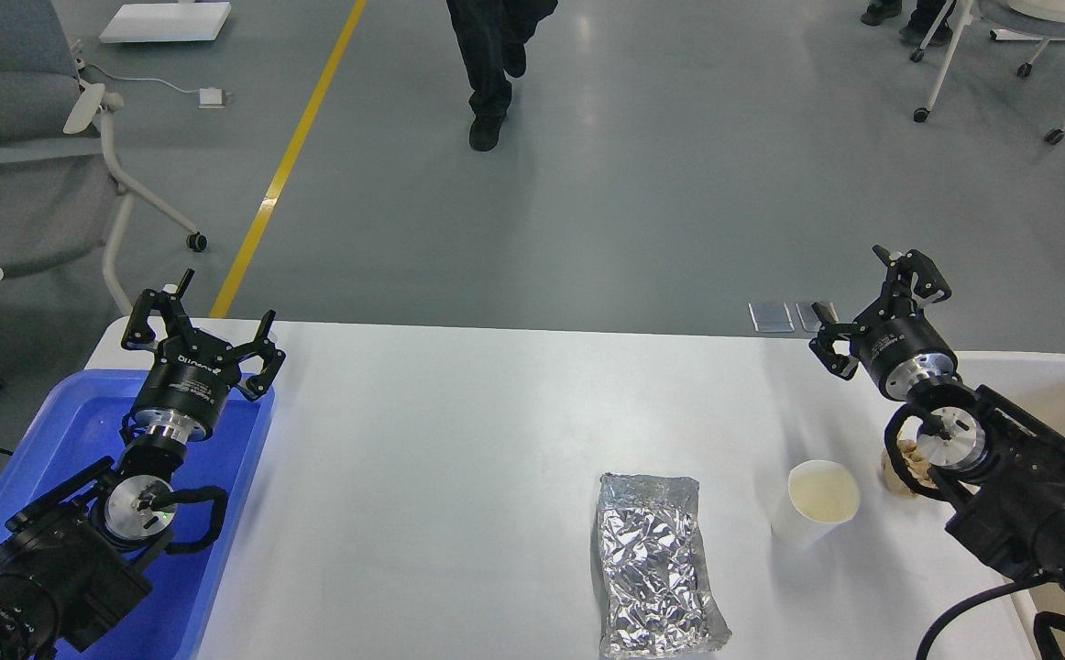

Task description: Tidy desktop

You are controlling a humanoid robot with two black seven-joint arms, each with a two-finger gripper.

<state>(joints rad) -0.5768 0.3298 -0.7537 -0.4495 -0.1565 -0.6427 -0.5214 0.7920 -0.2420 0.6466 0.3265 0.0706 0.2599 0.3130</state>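
The white desktop [459, 440] fills the lower middle of the head view. On its right half lie a crinkled silver foil bag [656, 568] and, just right of it, an upright white paper cup [818, 500]. A small brownish crumpled item [897, 466] sits beside the cup, partly hidden behind my right arm. My left gripper [227, 295] is open and empty above the far end of the blue tray [74, 431]. My right gripper [849, 280] is open and empty over the desktop's far right edge, well behind the cup.
A beige bin with a white rim [1059, 390] stands at the right edge under my right arm. Beyond the table are a grey office chair [28, 156] at left, a person's legs [494, 64], a yellow floor line [290, 156] and another chair [1009, 55] at far right.
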